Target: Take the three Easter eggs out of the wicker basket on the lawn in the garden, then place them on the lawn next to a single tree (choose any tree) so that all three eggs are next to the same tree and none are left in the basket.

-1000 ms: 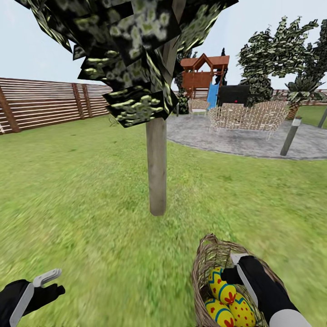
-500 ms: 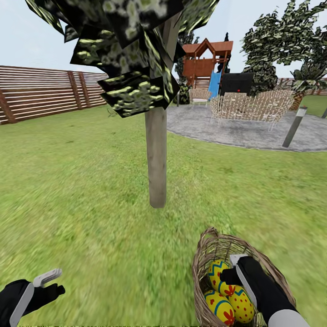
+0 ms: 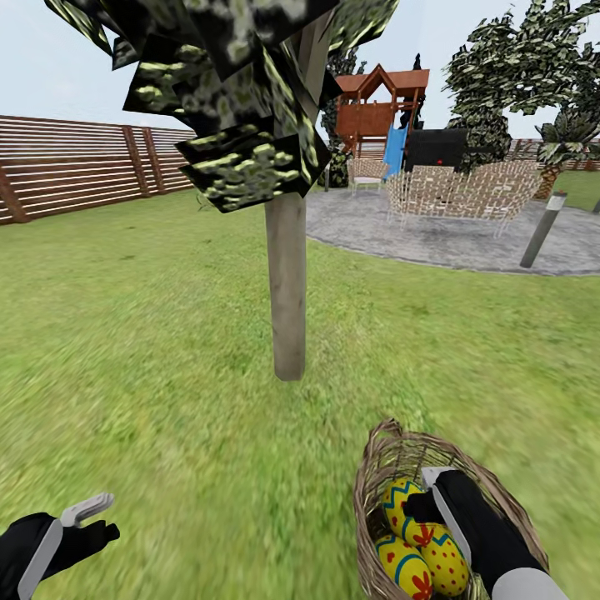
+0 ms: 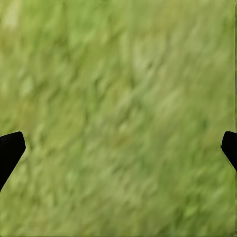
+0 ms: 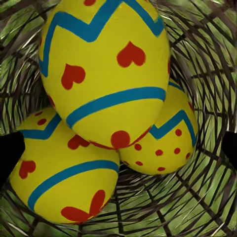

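Observation:
Three yellow Easter eggs with blue zigzag bands and red marks lie piled in the brown wicker basket on the lawn, at the head view's lower right. In the right wrist view one egg rests on top of two others inside the woven wall. My right gripper hangs open just over the pile, its fingertips wide apart and holding nothing. The tree stands a short way beyond the basket. My left gripper is open over bare grass.
A grey paved area with pale woven chairs and a short post lies at the back right. Behind it stand a wooden play tower and more trees. A slatted fence runs along the left.
The whole head view has shifted slightly, so the tree's base sits a little higher in the picture. Both grippers keep their places in the picture, while the basket and the eggs sit slightly higher.

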Robot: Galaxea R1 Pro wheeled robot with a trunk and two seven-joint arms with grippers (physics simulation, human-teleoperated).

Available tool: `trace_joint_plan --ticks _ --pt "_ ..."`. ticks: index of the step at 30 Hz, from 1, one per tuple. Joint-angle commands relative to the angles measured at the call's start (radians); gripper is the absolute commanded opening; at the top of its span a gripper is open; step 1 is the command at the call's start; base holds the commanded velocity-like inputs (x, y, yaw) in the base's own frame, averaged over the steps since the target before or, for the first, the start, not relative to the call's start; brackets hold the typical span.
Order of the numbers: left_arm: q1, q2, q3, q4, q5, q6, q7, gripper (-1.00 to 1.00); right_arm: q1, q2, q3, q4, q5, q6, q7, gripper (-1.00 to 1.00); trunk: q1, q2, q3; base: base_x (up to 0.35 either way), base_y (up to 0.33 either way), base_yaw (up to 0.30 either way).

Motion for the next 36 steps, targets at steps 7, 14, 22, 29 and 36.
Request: trace_joint_plan --ticks 7,14,22,29,36 --pt "0.0 0.0 0.002 -0.001 0.002 0.005 0.0 1.0 0.0 -0.001 0.003 0.001 0.001 0.003 0.002 1.0 0.0 0.0 -0.001 0.213 0.0 0.0" --pt "0.0 0.002 0.003 -0.001 0.002 0.005 0.0 1.0 0.0 0.0 0.005 0.002 0.002 0.003 0.002 1.0 0.0 0.0 -0.001 0.123 0.0 0.0" --pt "0.0 -0.001 0.002 -0.001 0.002 0.004 0.0 1.0 0.0 0.001 0.005 0.002 0.003 0.003 0.002 1.0 0.001 -0.001 -0.005 0.079 0.0 0.0" --pt "0.0 -0.001 0.002 -0.001 0.002 0.005 0.0 1.0 0.0 0.001 0.006 0.002 0.003 0.003 0.002 1.0 0.004 -0.002 -0.032 0.001 0.0 0.0" --pt "0.0 -0.001 0.002 -0.001 0.002 0.006 0.0 1.0 0.0 0.0 0.004 0.002 0.001 0.003 0.003 1.0 0.007 -0.004 -0.059 0.0 0.0 0.0"
